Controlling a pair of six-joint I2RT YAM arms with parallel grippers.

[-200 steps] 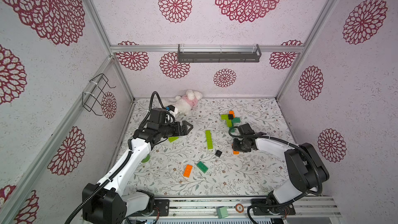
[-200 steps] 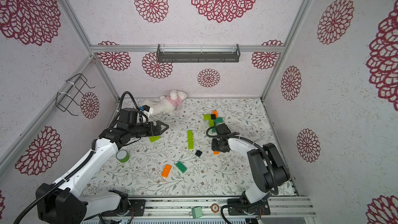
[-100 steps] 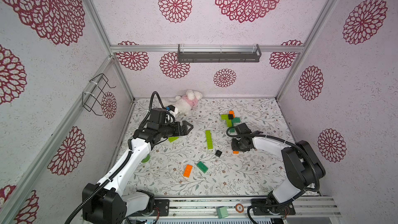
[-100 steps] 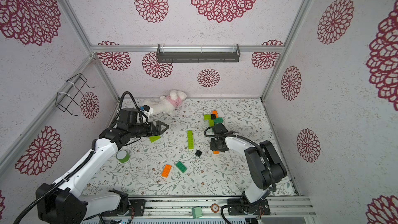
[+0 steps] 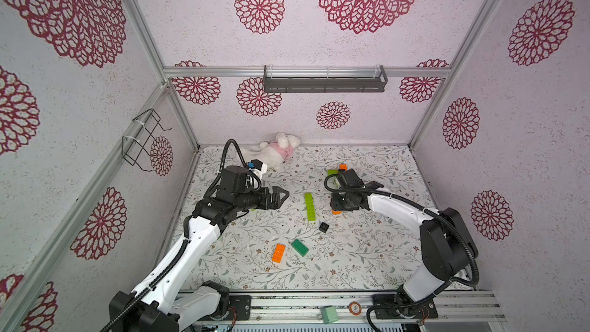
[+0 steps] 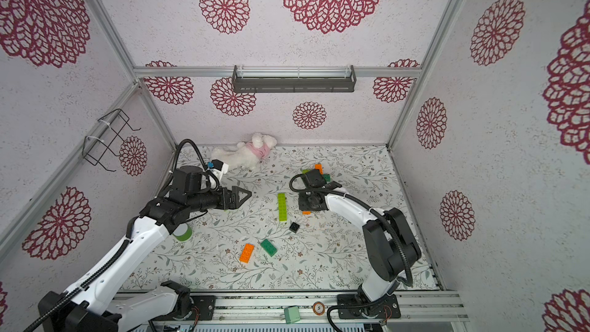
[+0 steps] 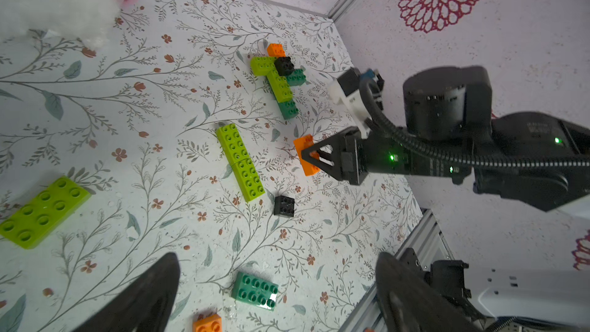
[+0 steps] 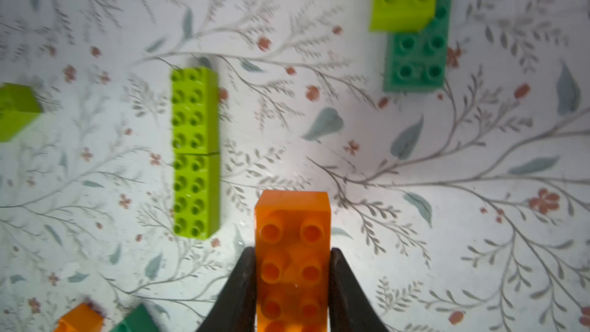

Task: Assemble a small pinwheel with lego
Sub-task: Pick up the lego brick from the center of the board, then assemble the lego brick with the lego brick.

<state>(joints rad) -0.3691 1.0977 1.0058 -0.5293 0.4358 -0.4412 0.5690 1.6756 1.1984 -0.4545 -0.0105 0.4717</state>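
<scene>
Surface [image 5: 367, 250]: white w/ grey-green leaf & red flower print. Walls [image 5: 207, 43]: pale pink, crimson rosettes. I see lime bricks [image 5: 309, 206], blk square brick [image 5: 323, 227], dk green brick [image 5: 299, 247], loose orange brick [image 5: 278, 252]; held orange brick [image 8: 292, 260] btwn my blk right fingers [image 8: 239, 295]. Plush [image 5: 281, 151]: white w/ pink top.

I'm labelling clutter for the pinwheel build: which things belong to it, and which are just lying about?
Job: gripped orange brick, loose orange brick, lime pair, lone lime brick, black brick, dark green brick, part-built cluster.
Lying about: plush toy, tape roll, wire rack, shelf.
</scene>
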